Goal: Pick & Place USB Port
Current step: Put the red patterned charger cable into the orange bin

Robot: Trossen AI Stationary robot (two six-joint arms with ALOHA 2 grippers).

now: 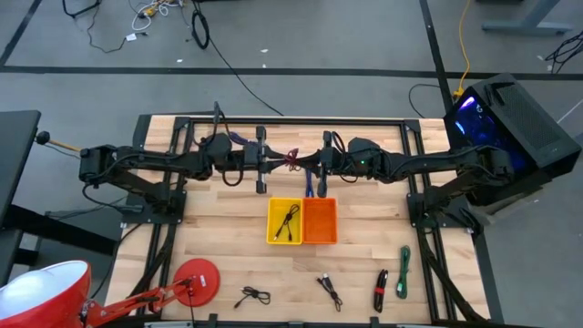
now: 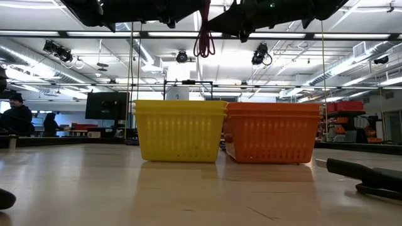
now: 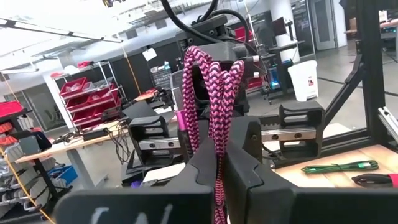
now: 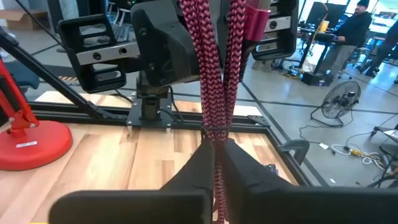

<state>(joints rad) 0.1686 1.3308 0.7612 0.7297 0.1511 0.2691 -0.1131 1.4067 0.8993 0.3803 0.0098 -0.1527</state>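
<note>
A pink-and-black braided USB cable (image 1: 293, 157), coiled into several strands, is held in the air between both grippers over the table's far middle. My left gripper (image 1: 276, 164) comes from the left and my right gripper (image 1: 312, 165) from the right; each is shut on the cable. In the low view a loop of the cable (image 2: 205, 34) hangs high above the yellow bin (image 2: 179, 130) and the orange bin (image 2: 271, 132). The yellow bin (image 1: 284, 221) holds a black cable (image 1: 290, 220). My left gripper (image 3: 221, 163) pinches the bundled strands of the cable (image 3: 217, 146) between its two fingers, coming level from the table's left. The cable is lifted clear and runs on to the other gripper. My right gripper (image 4: 216, 158) pinches the cable strands (image 4: 217, 138) between its two fingers, just past a tie around the bundle, coming level from the table's right. The strands run straight from it to the left gripper (image 4: 168, 43), clear of the table.
Near the table's front edge lie two black cables (image 1: 252, 296) (image 1: 330, 290), a red-and-black one (image 1: 381, 290) and a green one (image 1: 404, 271). A red lamp base (image 1: 197, 278) stands at the near left. A black frame rail (image 1: 291, 121) borders the far edge.
</note>
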